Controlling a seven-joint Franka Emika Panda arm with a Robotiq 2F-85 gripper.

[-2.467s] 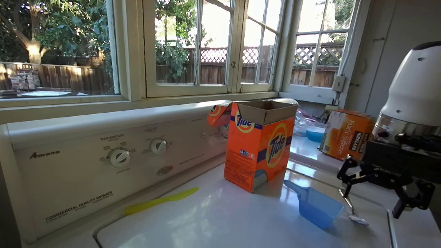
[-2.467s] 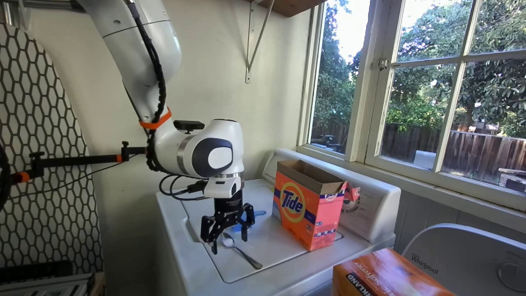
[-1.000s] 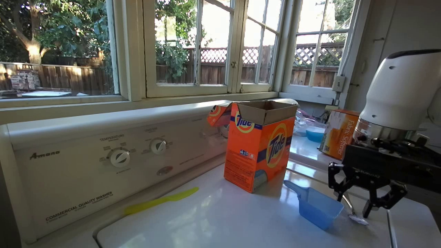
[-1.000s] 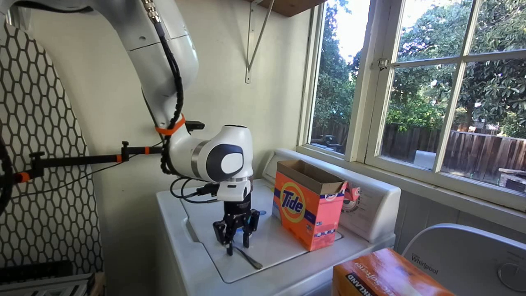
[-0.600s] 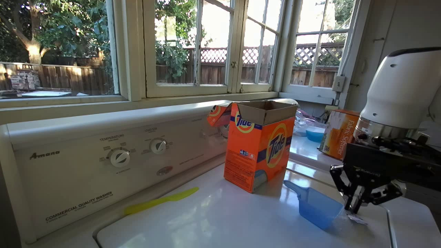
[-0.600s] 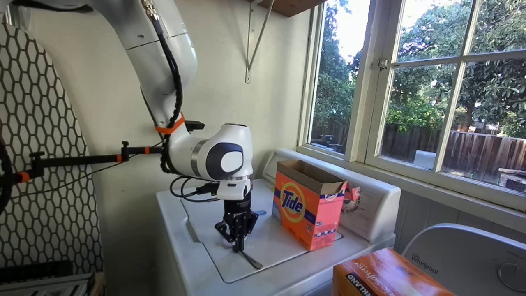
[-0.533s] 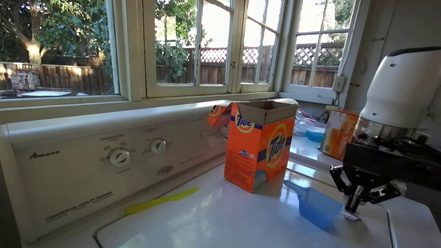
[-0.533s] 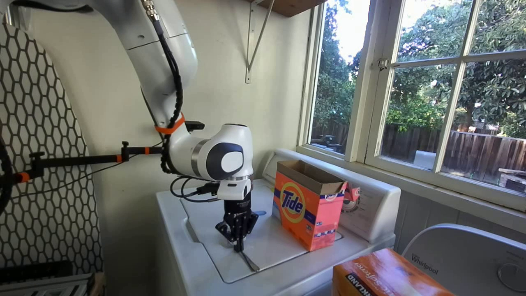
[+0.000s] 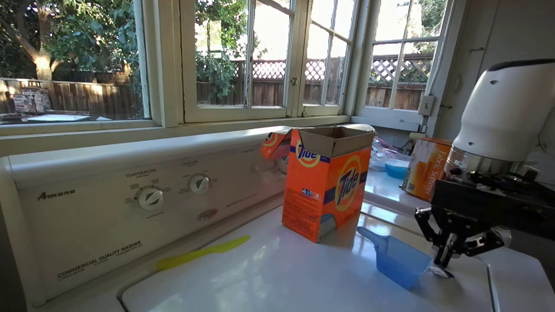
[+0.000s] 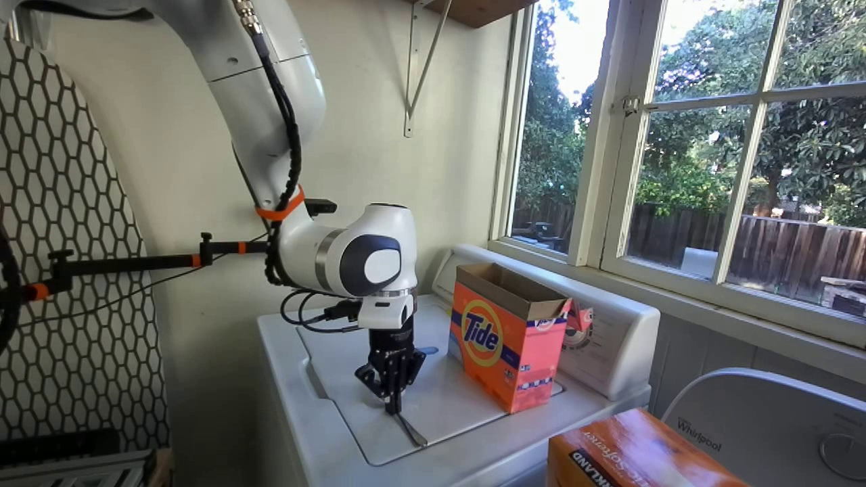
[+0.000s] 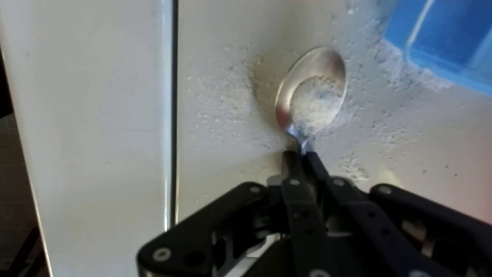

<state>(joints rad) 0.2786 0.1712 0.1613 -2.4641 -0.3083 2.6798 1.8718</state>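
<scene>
Claw (image 11: 301,157): clenched, grasping the spoon (image 11: 312,64) between the fingertips at the neck, just behind the bowl; the two tips stand close together, as suits so thin a stem. Location: low on or over the washer lid (image 9: 277,281); in the wrist view the bowl lies at 12 o'clock of the claw, face up, carrying a mound of pale powder (image 11: 317,102); in an exterior view the handle (image 10: 412,431) runs out toward 5 o'clock; contact between bowl and lid cannot be told.

Handling, as judged: light; stiff metal, not fragile; polished and therefore slippery, more so should grains get under the pads; the powder is the delicate part, loose and apt to spill at a small tilt. Point of hold: the neck is sound, being close to the loaded bowl and so limiting droop; the narrow stem may nonetheless roll, so a firm, level grip is advised.

Surroundings: the blue scoop (image 11: 449,42) lies at 2 o'clock of the claw in the wrist view, scattered grains between; the detergent box (image 10: 507,345) stands upright, its top uncovered, at 2 o'clock in an exterior view.
</scene>
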